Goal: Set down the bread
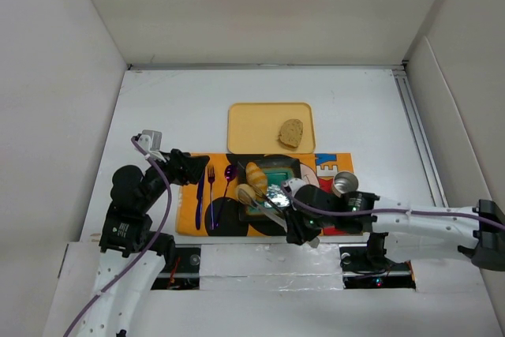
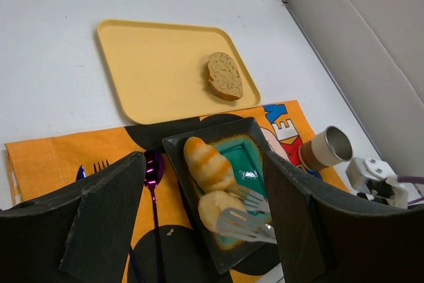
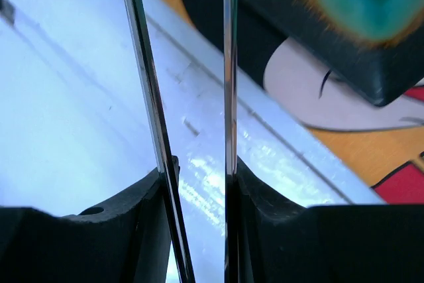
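The long ridged roll [image 1: 256,173] and the small round bun [image 1: 246,192] lie on a dark plate with a teal centre [image 1: 290,165]. The brown oval slice [image 1: 290,132] lies on the yellow tray [image 1: 241,120]. My right gripper [image 1: 304,225] is shut on metal tongs [image 1: 276,196]. In the left wrist view the tongs' heads [image 2: 255,215] sit against the bun [image 2: 213,205], beside the roll [image 2: 205,160]. In the right wrist view the fingers [image 3: 265,197] press the tongs' two arms [image 3: 149,97]. My left gripper [image 1: 185,170] is open and empty above the placemat's left part.
An orange and black placemat [image 1: 197,222] holds a purple knife [image 1: 200,187], fork [image 1: 211,187] and spoon [image 1: 229,173]. A paper cup with a metal inside [image 1: 345,183] stands at the placemat's right end. White walls enclose the table on three sides.
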Controlling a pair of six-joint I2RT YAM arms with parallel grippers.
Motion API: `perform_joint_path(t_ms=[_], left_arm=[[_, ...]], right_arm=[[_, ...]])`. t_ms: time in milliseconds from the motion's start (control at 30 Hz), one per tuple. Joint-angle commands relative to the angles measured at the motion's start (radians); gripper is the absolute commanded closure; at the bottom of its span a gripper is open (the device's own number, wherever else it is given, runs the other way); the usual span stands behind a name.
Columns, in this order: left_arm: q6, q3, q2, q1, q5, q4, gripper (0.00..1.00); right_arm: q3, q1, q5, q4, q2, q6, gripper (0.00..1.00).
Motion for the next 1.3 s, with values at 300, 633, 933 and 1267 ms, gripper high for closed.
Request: perform_joint_path(t_ms=[300, 633, 933, 1267], left_arm=[[-0.008, 0.026, 0.013, -0.006, -0.002, 0.036, 0.34], [-0.006, 0.026, -0.009, -0.006, 0.006, 0.042, 0.34], [-0.003, 0.026, -0.046, -0.006, 0.022, 0.045, 0.34], [-0.003, 0.031, -0.11, -0.015, 0.007, 0.035, 0.33]], right_arm=[[-0.037, 0.09, 0.027, -0.039, -0.072, 0.155, 0.69], [0.107, 0.09, 0.086, -0.095, -0.071, 0.112, 0.49], [0.219, 0.042, 0.249, -0.181, 0.005, 0.098, 0.54], [0.327, -0.282, 0.459, -0.22, 0.222, -0.029, 0.56]])
